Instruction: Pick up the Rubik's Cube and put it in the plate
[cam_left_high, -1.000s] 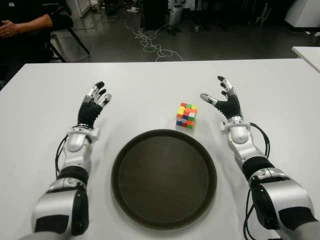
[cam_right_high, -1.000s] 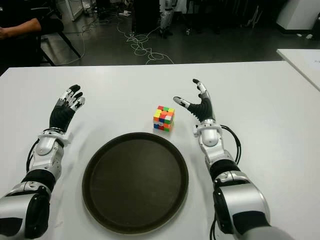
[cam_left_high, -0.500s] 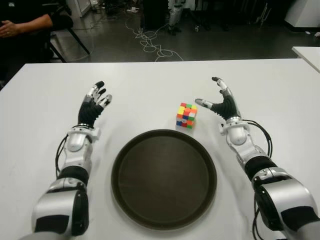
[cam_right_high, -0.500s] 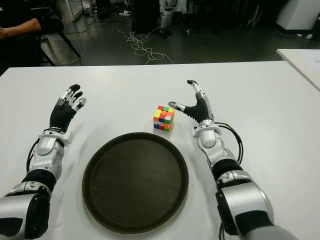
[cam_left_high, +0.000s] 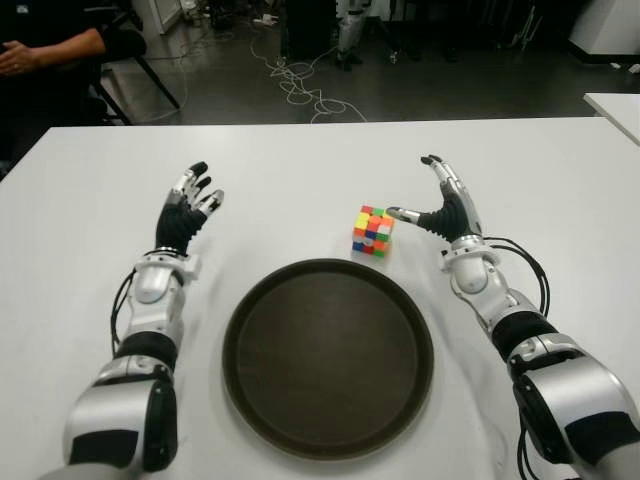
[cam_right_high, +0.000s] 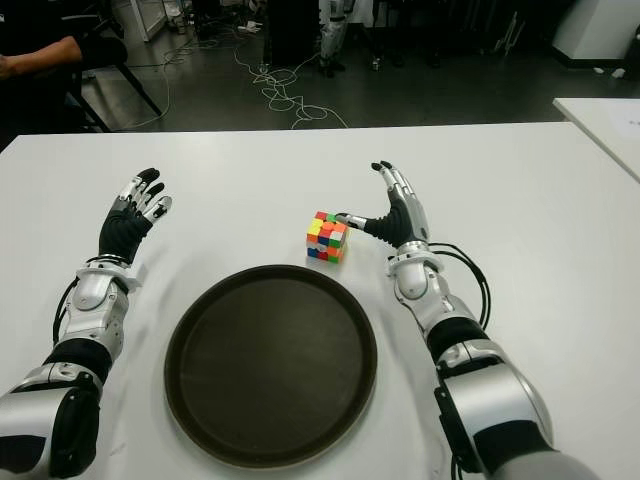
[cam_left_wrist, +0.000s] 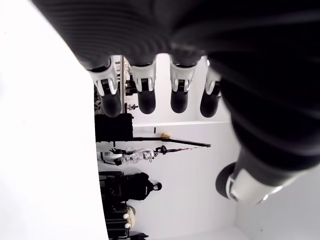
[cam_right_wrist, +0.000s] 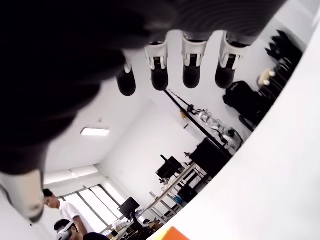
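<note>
The Rubik's Cube (cam_left_high: 373, 230) sits on the white table (cam_left_high: 300, 170) just behind the round dark plate (cam_left_high: 328, 357). My right hand (cam_left_high: 440, 200) is immediately right of the cube, fingers spread, its thumb tip reaching toward the cube's upper right edge; I cannot tell whether it touches. In the right wrist view only an orange corner of the cube (cam_right_wrist: 172, 234) shows under the extended fingers (cam_right_wrist: 192, 62). My left hand (cam_left_high: 190, 205) is open on the left side of the table, well away from the cube, holding nothing.
A second white table's corner (cam_left_high: 615, 105) shows at the far right. A person's arm (cam_left_high: 45, 50) is at the back left beyond the table, near a chair. Cables (cam_left_high: 300, 90) lie on the dark floor behind.
My right hand has turned, bringing its thumb toward the cube, the thumb tip now close to the cube's right side. The cube, plate and left hand have not moved.
</note>
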